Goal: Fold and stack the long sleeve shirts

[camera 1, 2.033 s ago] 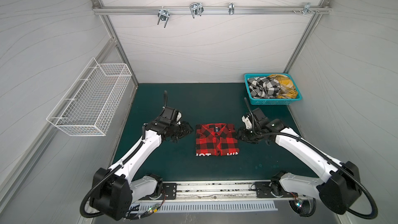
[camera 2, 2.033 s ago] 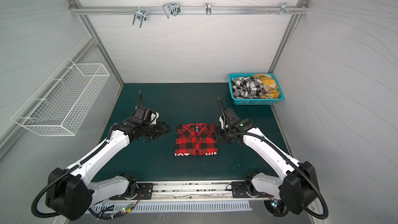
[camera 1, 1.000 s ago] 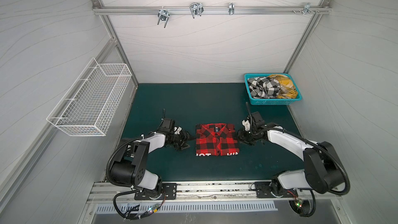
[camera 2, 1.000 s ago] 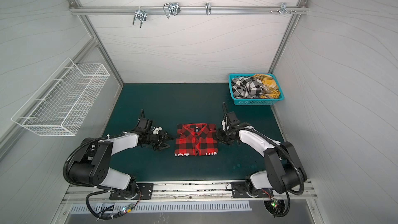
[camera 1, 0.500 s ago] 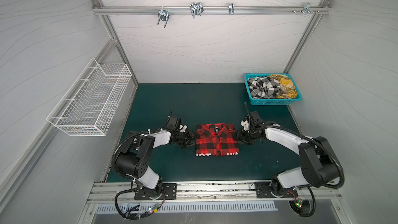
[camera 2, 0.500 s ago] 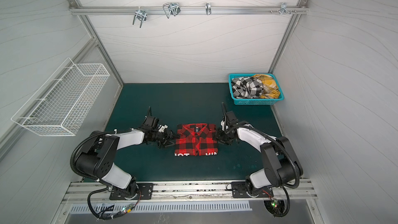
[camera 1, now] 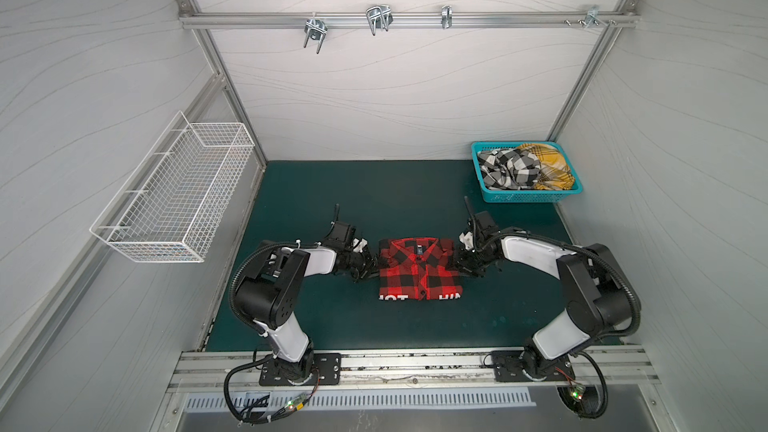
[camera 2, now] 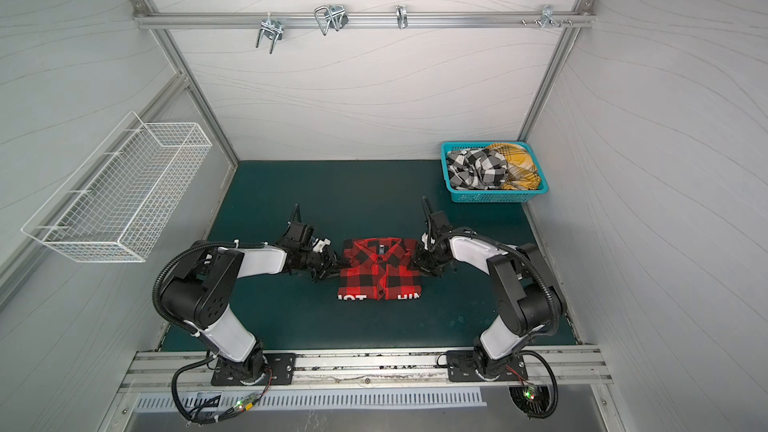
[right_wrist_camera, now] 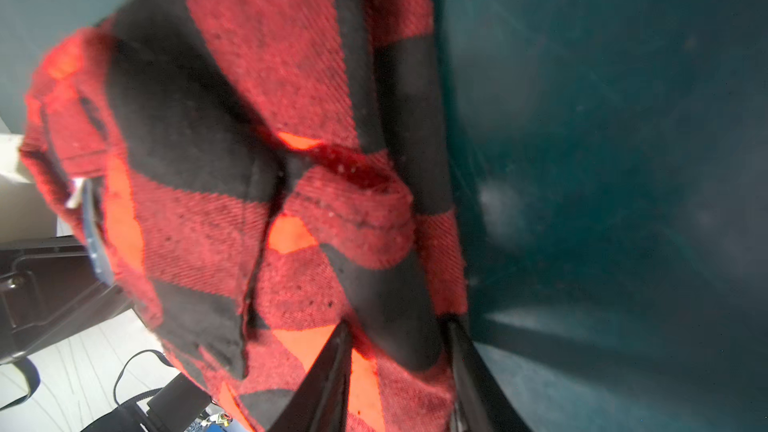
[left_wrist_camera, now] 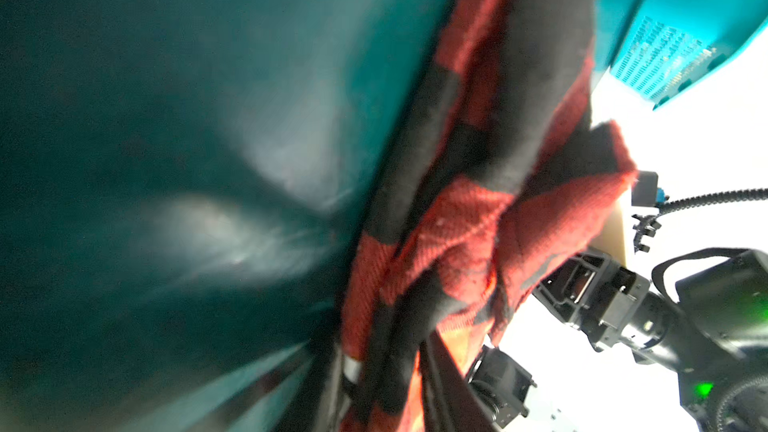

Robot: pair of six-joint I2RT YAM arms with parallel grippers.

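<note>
Pinching looks like the step in hand: the red plaid shirt lies folded at the middle of the table, and you have an arm low at each side of its collar end, forearms near level, wrists turned inward. Your right fingers are narrow, the folded edge held between them. Your left fingers have cloth between them, but blur leaves the grip uncertain. Next, lift both sides evenly; two shirts wait in the basket.
</note>
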